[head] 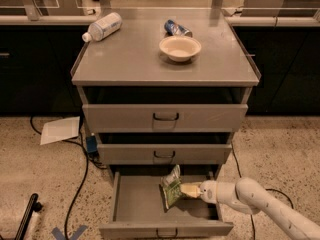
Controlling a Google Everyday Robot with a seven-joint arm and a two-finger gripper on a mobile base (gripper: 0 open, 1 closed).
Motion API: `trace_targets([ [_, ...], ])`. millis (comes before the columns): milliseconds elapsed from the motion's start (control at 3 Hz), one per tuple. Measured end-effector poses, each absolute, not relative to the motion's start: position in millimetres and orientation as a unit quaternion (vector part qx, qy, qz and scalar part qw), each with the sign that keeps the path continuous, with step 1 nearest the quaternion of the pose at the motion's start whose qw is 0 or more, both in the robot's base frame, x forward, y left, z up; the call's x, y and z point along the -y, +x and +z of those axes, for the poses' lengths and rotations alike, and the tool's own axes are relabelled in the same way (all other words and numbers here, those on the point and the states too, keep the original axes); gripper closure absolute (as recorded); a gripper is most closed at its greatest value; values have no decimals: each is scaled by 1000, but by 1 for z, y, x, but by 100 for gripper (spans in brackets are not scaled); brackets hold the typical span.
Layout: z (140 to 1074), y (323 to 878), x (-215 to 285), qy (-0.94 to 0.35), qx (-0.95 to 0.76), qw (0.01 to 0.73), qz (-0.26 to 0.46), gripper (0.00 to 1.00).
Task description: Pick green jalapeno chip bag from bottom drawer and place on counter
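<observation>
Smooth white plastic gripper (184, 190) over the matt metal bottom drawer (136, 205) grips the glossy green jalapeno chip bag (171, 193).

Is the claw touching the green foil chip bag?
Touching: camera view shows the claw, over the grey bottom drawer, pinching the green foil chip bag.

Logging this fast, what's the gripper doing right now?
Gripper: closed on the green jalapeno chip bag, inside the open bottom drawer.

High view, end effector (184, 190) over bottom drawer (136, 204)
</observation>
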State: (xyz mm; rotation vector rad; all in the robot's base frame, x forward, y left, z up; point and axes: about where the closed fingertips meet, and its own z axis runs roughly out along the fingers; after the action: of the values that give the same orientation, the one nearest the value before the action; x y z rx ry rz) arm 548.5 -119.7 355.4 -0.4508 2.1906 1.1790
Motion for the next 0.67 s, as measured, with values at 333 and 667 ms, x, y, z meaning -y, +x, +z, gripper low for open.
trace_targets([
  [333,364,545,114,-179,-822,302,448,100],
  [667,413,532,110,-208,-803,331,450,100],
])
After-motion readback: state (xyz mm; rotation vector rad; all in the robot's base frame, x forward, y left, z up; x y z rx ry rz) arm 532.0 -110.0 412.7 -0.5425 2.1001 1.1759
